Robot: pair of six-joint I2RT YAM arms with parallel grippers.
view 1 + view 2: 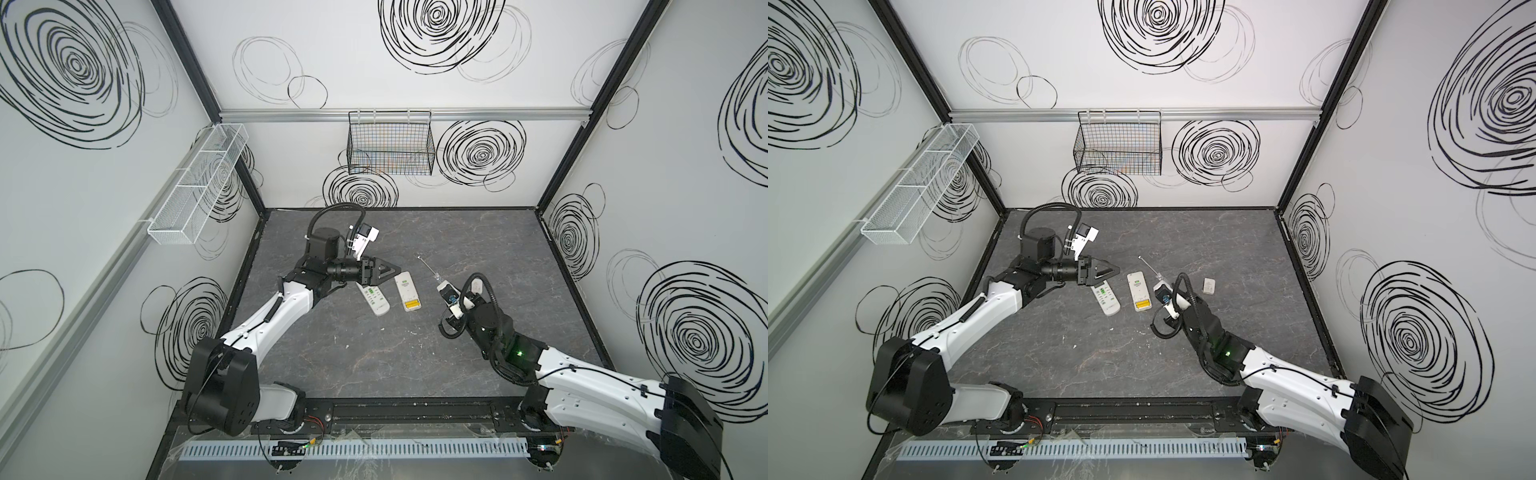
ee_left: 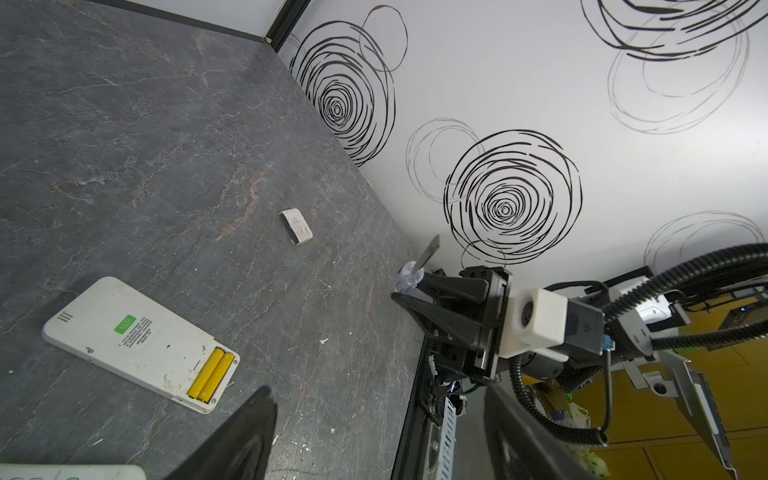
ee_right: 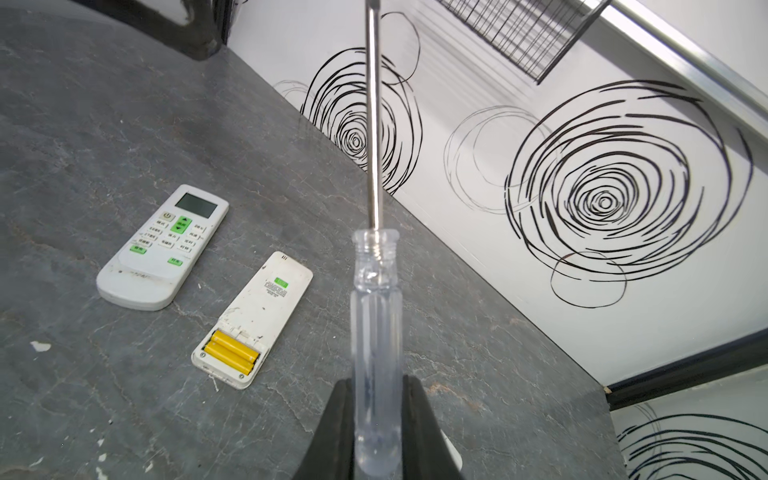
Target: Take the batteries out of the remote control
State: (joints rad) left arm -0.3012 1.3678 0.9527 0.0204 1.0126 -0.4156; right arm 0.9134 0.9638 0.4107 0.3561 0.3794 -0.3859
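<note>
Remotes: we count two on the grey table (image 1: pixel 415 365), side by side. A face-up remote (image 3: pixel 162 249) is on the left and a face-down remote (image 3: pixel 266 307) on the right.
Batteries: we see two yellow batteries (image 3: pixel 231 351), lying parallel and touching in the open compartment at the near end of the face-down remote.
Cover: there is one small white cover (image 1: pixel 1208 286) on the table, well apart from both remotes and out to the right.
Screwdriver: there is one screwdriver (image 3: pixel 376 316), with a clear handle and a bare metal shaft pointing toward the back wall.
Left gripper: the left gripper (image 1: pixel 392 270) has its jaws spread and holds nothing. It hangs over the far end of the face-up remote.
Right gripper: the right gripper (image 3: pixel 376 386) is clamped on the screwdriver's handle, just right of the face-down remote.
Baskets: we count two, a white mesh basket (image 1: pixel 199 183) on the left wall and a black wire basket (image 1: pixel 390 145) on the back wall.
Right wrist view only: this view gives us the face-up remote's screen and green buttons.
Left wrist view only: here we see the right gripper from outside, the cover lying flat, and the green label on the face-down remote.
Top views: in both, the left gripper covers the top of the face-up remote.
</note>
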